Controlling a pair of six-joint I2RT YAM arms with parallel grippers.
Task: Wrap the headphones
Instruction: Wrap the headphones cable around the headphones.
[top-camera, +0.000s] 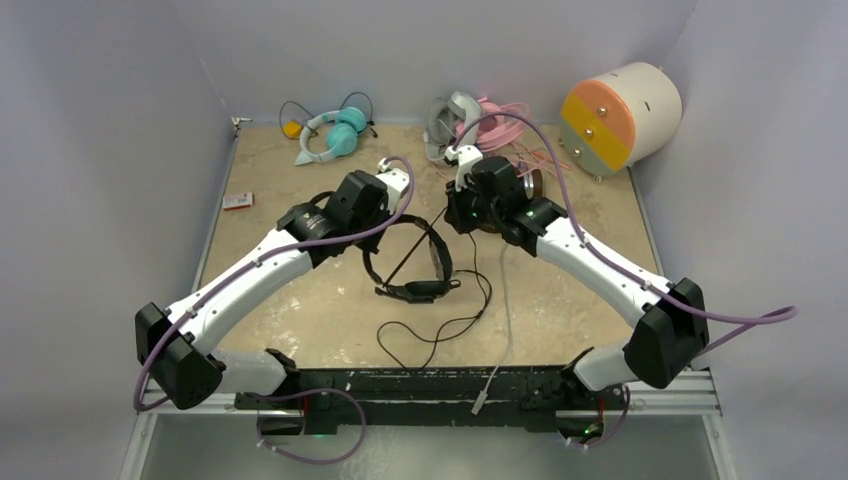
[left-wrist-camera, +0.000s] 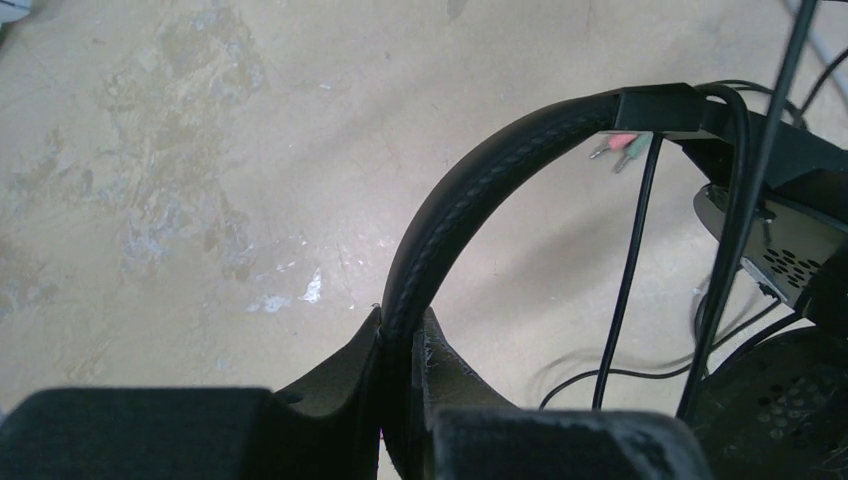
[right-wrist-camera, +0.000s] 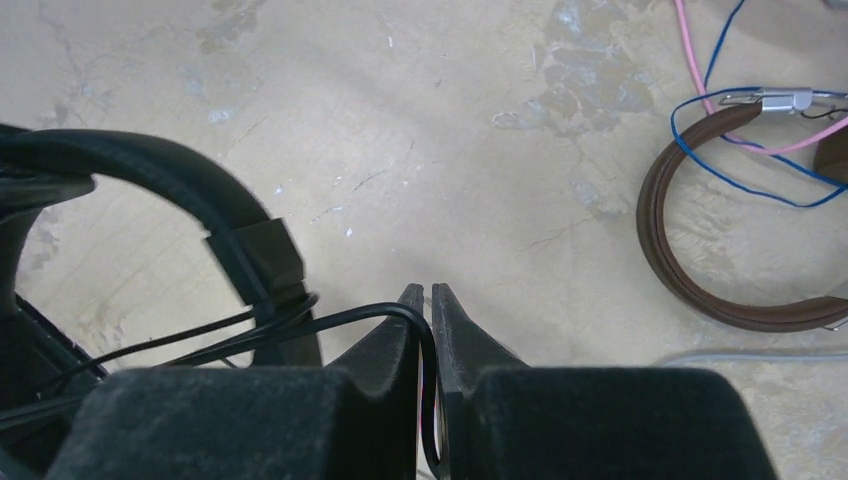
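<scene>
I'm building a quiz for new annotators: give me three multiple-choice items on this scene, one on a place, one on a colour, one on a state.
1. The teal-and-white headphones lie: A) far left at the back of the table; B) between the arm bases; C) on the cream cylinder.
2. The headband in the left jaws is: A) brown; B) black; C) pink.
3. The right jaws are: A) wide open, empty; B) shut on a thin black cable; C) shut on a brown headband.
1A: the top view shows them there. 2B: the left wrist view shows black stitched padding. 3B: the cable runs between the closed tips.
</scene>
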